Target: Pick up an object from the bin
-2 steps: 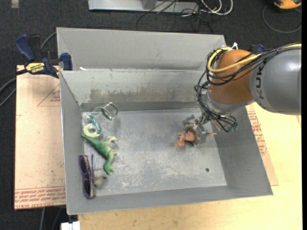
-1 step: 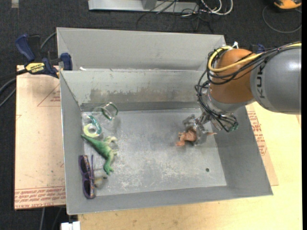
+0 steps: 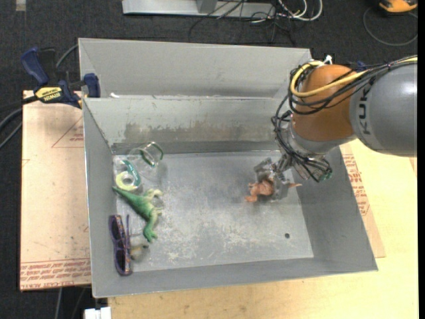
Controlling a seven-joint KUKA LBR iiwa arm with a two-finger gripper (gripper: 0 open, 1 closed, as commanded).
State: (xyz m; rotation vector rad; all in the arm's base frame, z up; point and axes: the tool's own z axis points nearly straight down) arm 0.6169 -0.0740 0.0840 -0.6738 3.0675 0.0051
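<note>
1. Tool. My gripper was low in the grey bin, right of centre, near the floor. Spread or pressed together: I could not tell from this view, so no grip was claimed.

2. Nearest obj. A small orange-brown thing, irregular shape, poss. a toy figure, lay at the gripper tip on its left side. It was touching or just beside the tip; which of the two I could not tell.

3. Other objs. All were well apart, along the bin's left wall: a green toy dinosaur, purple sunglasses and a heap of clear plastic bits.

4. Step in hand (est.). This was the grasp stage at the orange-brown thing. The approach looked done and the lift was not yet begun.

5. Next move (est.). It called for a confirmed pinch on the obj., then a vertical lift. The right wall was near, so no sideways travel until above the rim.
</note>
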